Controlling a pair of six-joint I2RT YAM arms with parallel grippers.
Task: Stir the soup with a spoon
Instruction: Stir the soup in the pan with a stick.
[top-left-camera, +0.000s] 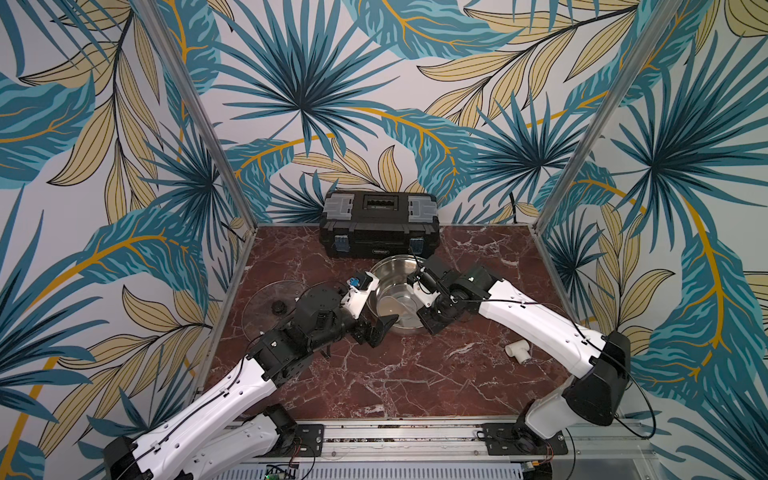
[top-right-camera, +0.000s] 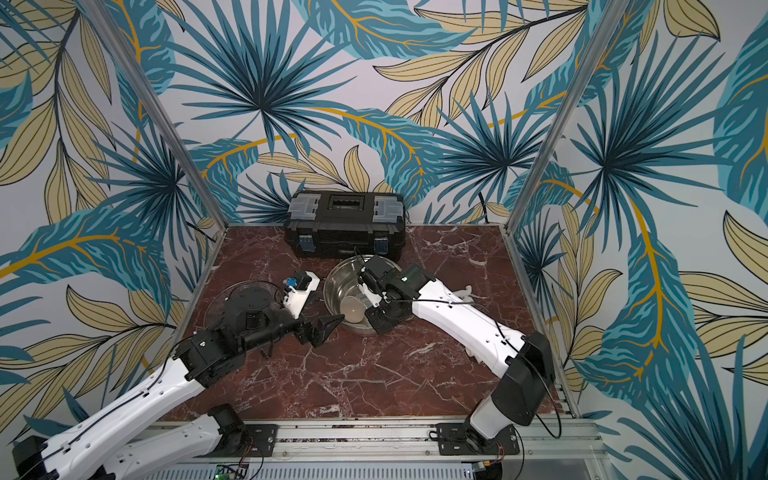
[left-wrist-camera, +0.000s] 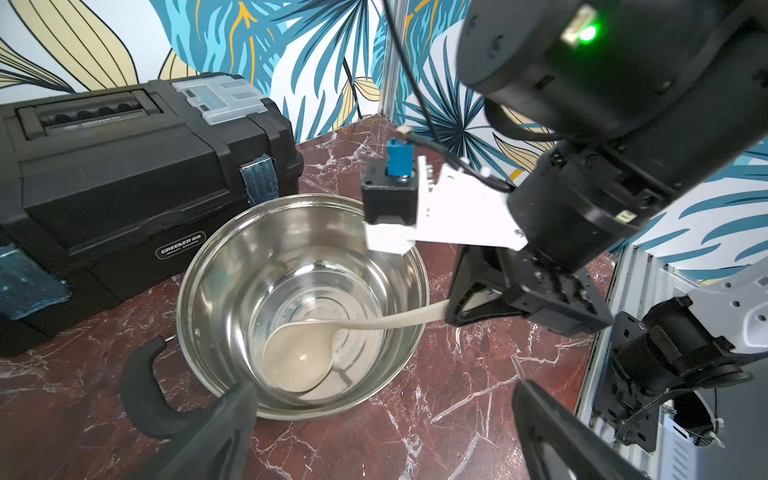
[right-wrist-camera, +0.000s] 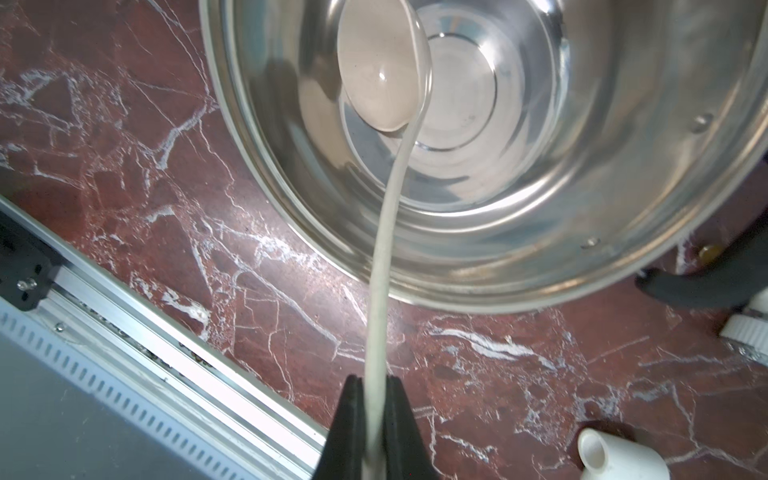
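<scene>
In both top views the whole workspace is seen from high above the front rail (top-left-camera: 415, 436), looking down and towards the back wall (top-left-camera: 374, 104). The table (top-left-camera: 395, 374) and the toolbox (top-left-camera: 379, 224) are taken in from afar, and almost the same scene is shared. From the left wrist the pot (left-wrist-camera: 232, 266) is viewed from near, beyond the spread fingers (left-wrist-camera: 208, 440) of the left gripper (left-wrist-camera: 378, 399), with the right gripper (left-wrist-camera: 455, 309) caught across it. From the right wrist the spoon (right-wrist-camera: 380, 249) is viewed very close, running ahead from between the pinching fingers into the same pot. The pot's inside is shared by all four views.
</scene>
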